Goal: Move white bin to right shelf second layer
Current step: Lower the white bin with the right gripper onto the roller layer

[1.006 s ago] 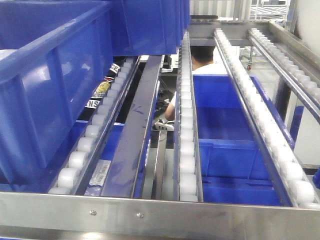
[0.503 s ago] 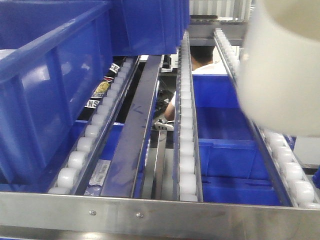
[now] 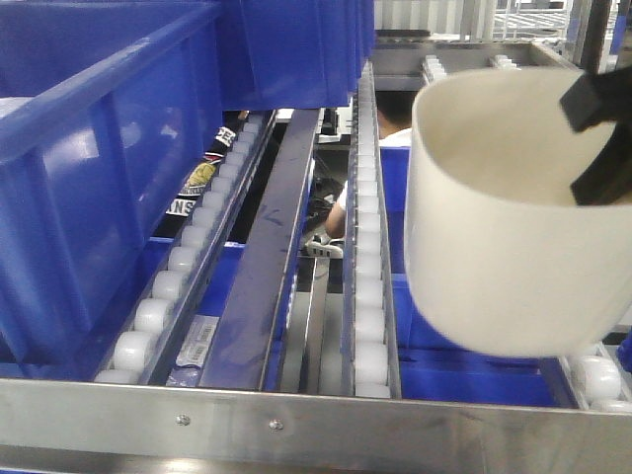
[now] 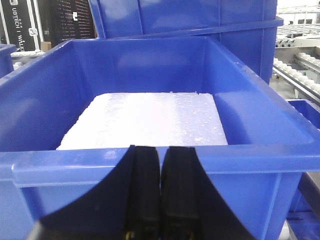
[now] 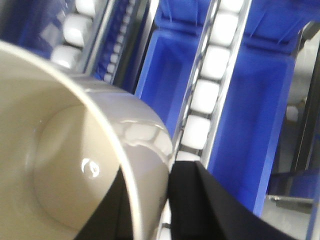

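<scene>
The white bin (image 3: 494,237) hangs tilted over the right side of the roller tier, above its roller rails (image 3: 369,296) and behind the steel front lip (image 3: 296,420). My right gripper (image 3: 595,138) is shut on the bin's right rim. In the right wrist view the right gripper (image 5: 150,210) has one finger inside the white bin (image 5: 65,170) and one outside its wall, with roller rails (image 5: 207,90) below. My left gripper (image 4: 160,160) is shut on nothing, in front of a blue crate's near wall.
Large blue crates (image 3: 109,148) fill the tier's left side and back. More blue crates (image 3: 444,316) sit on the level below the rails. The crate (image 4: 150,75) before my left gripper holds a white foam slab (image 4: 150,120). A person (image 3: 400,123) stands behind the rack.
The white bin was only partly in view a second ago. It came in from the upper right with my right gripper and has moved left and down over the rails. The left gripper's earlier state is not shown.
</scene>
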Tool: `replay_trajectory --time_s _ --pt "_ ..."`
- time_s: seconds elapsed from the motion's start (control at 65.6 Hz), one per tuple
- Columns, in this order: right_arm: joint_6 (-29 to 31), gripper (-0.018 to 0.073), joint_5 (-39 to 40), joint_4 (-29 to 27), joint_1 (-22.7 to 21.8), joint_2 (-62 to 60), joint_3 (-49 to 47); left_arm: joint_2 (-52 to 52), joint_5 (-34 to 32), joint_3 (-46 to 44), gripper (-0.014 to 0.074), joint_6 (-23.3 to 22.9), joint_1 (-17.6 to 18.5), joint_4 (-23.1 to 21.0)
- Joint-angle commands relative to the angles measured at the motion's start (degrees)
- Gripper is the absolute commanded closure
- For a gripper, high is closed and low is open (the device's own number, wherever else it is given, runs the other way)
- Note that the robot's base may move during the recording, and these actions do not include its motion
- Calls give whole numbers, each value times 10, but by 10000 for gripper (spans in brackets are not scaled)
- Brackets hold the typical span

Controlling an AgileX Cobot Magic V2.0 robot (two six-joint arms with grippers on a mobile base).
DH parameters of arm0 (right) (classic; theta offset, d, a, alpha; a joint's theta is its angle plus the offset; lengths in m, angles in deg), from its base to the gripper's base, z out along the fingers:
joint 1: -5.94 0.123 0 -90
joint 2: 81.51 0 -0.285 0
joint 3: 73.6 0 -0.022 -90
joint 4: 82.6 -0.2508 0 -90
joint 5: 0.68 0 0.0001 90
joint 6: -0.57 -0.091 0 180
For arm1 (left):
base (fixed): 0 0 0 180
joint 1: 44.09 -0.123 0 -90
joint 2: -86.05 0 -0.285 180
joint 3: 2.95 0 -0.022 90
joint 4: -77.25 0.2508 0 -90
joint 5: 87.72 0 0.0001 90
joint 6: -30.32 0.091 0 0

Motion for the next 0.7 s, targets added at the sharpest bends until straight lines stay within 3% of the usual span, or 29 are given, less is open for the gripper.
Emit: replay_trajectory --time_s 0.0,0.686 --pt "1 504 58 0 1 2 -23 8 -50 19 512 -4 1 -3" --pt "1 504 79 0 1 105 -23 8 -50 19 512 -4 1 -3"
